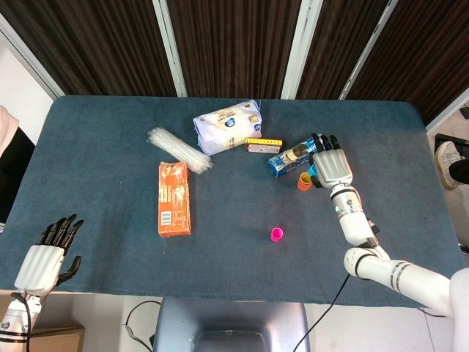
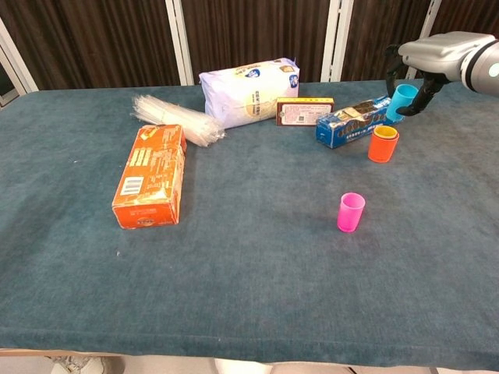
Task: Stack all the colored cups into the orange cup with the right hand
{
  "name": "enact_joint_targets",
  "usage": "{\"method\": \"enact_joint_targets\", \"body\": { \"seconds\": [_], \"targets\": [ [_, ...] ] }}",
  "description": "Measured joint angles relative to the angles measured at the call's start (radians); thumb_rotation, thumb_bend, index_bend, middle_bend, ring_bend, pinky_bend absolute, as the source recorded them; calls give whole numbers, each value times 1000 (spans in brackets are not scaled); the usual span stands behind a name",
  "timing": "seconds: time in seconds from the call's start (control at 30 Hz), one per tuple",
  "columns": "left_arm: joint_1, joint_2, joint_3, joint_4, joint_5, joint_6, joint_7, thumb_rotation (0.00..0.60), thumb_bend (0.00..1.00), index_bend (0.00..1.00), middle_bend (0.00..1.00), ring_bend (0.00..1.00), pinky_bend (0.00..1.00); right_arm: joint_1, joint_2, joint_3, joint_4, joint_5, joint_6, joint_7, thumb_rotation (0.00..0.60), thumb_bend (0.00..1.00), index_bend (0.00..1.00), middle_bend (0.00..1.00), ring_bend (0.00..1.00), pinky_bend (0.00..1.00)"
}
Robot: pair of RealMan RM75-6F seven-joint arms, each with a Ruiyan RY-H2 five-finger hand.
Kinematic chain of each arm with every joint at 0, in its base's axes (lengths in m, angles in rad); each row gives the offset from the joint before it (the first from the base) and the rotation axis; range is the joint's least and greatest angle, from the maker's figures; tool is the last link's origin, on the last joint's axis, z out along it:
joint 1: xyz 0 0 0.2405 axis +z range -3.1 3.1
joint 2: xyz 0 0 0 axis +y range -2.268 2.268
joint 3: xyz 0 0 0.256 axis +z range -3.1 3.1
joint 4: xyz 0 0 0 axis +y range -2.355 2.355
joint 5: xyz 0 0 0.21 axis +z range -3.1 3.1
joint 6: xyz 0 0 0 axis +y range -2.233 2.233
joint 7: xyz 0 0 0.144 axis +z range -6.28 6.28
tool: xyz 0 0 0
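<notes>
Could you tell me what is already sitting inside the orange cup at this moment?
The orange cup shows a yellow rim nested in its mouth, apparently a yellow cup; its depth is hidden. The blue cup is held above it in the right hand, not yet inside.

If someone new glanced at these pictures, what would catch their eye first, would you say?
Probably the right hand, raised at the table's far right and holding a blue cup in the air above the orange cup. Next, the bright pink cup standing alone nearer the front, and the large orange box lying flat on the left.
</notes>
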Motion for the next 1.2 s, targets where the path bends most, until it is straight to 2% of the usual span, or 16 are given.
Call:
{"method": "enact_joint_targets", "body": {
  "seconds": [0.33,0.63,0.7,0.83,1.0,1.1,1.2],
  "targets": [
    [6,7,-6,-4,-9,9,-10,600,447,0,0,0,127,20,-61,-20,92,-3,-33,29,600,464,621,57,0,0],
    [8,9,-5,-3,-1,18,-19,600,448,0,0,0,127,19,-73,-30,97,-11,-51,59,600,464,269,37,0,0],
    [9,9,-5,-3,0,19,-20,600,448,0,0,0,127,14,-64,-32,75,-25,-47,71,600,464,228,33,0,0],
    [10,10,-4,-3,1,20,-21,600,448,0,0,0,127,-9,-26,-41,-10,-77,-16,100,600,464,213,32,0,0],
    [7,8,-2,-4,3,15,-13,600,448,0,0,0,127,-61,66,-79,-223,-197,19,164,600,464,199,12,0,0],
    [4,5,0,-6,4,5,-5,600,447,0,0,0,127,-92,128,-132,-378,-306,24,192,600,464,189,1,0,0],
    [2,4,2,-8,8,5,-4,600,447,0,0,0,127,-119,170,-202,-484,-415,22,198,600,463,185,0,0,0]
  ]
}}
